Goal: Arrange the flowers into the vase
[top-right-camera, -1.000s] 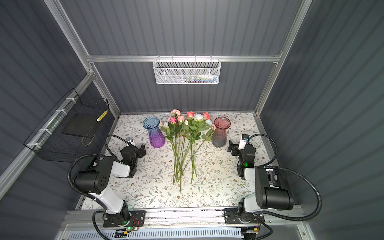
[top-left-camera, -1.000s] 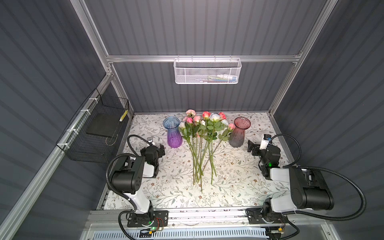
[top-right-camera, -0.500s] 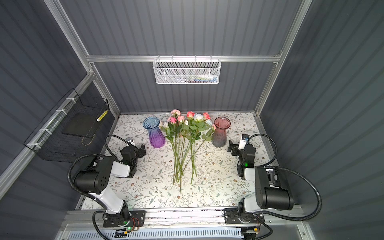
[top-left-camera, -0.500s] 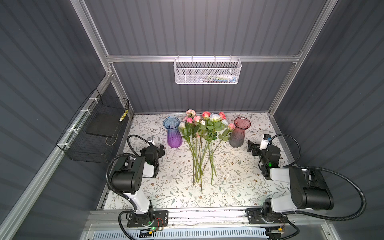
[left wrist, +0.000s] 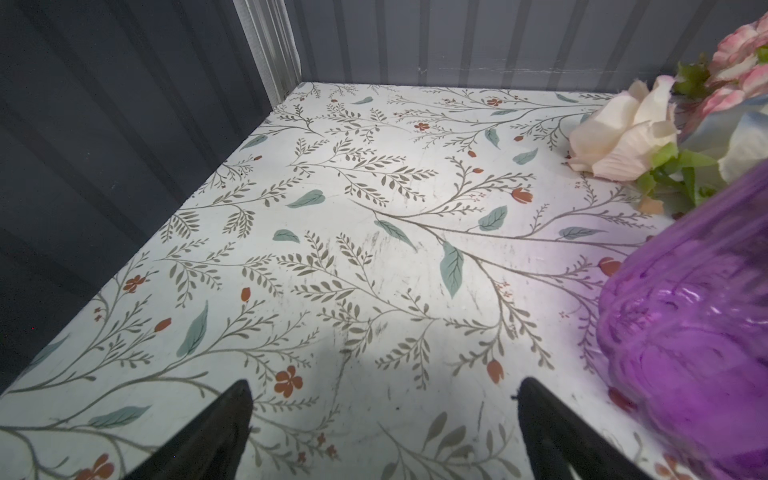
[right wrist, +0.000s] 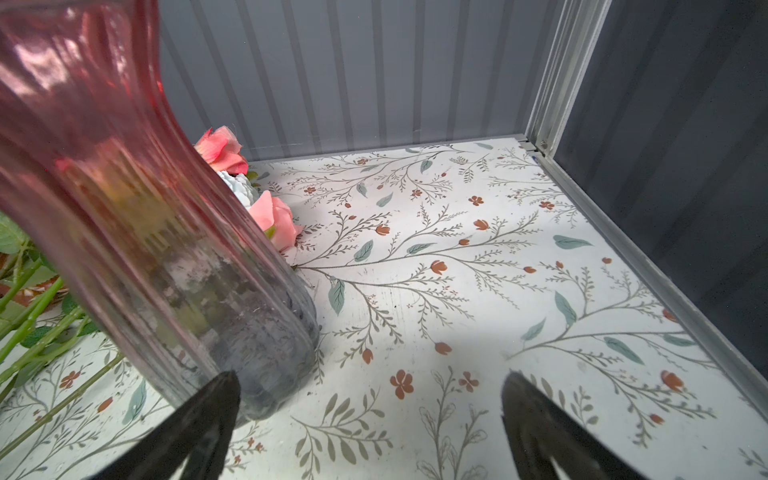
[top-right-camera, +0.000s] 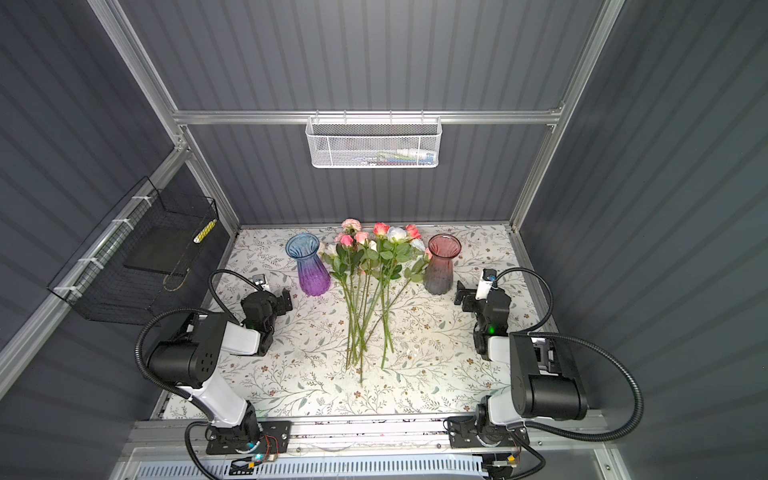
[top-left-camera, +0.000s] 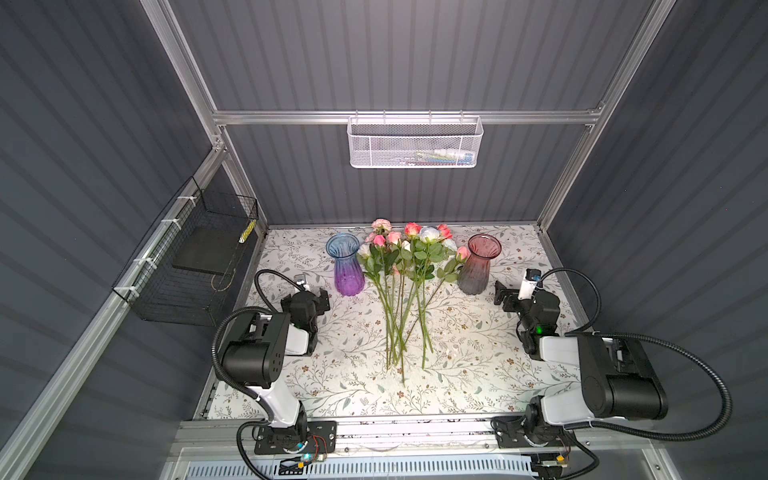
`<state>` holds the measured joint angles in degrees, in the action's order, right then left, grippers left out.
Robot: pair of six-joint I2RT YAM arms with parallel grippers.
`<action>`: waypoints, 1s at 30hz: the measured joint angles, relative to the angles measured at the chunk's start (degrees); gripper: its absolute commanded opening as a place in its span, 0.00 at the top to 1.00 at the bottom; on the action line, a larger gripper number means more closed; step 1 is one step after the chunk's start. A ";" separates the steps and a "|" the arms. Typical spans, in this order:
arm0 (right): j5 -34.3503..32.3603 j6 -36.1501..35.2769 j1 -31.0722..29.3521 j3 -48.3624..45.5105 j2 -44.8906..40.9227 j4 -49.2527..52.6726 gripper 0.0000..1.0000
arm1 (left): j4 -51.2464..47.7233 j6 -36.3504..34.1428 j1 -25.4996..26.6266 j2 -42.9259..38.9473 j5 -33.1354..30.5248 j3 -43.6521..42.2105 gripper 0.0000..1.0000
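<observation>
Sprawling flowers [top-left-camera: 415,254] beside pink vase [top-left-camera: 477,268]

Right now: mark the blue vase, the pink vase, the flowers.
blue vase [top-left-camera: 349,277], in a top view, purple lower body.
pink vase [top-left-camera: 475,274], in a top view, grey lower body.
flowers [top-left-camera: 417,254], in a top view, leaves mid-bunch.

Too small to identify in both top views: contents of the white mesh basket [top-left-camera: 415,143]. Cropped by wrist-view edges: purple vase [left wrist: 698,332], pink vase [right wrist: 104,187]. Partly hidden behind that pink vase: flowers [right wrist: 276,220], stems and blooms alike.
</observation>
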<state>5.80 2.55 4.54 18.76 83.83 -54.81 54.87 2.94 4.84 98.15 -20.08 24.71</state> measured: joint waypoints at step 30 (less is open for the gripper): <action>-15.50 4.85 -0.87 17.59 -21.29 34.25 0.01 | -26.40 -0.37 0.79 -23.21 -1.44 11.06 0.00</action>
<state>-9.69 7.40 3.66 36.36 62.54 -20.56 28.47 2.57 5.63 74.94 -21.52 35.77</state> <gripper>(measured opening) 0.989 0.997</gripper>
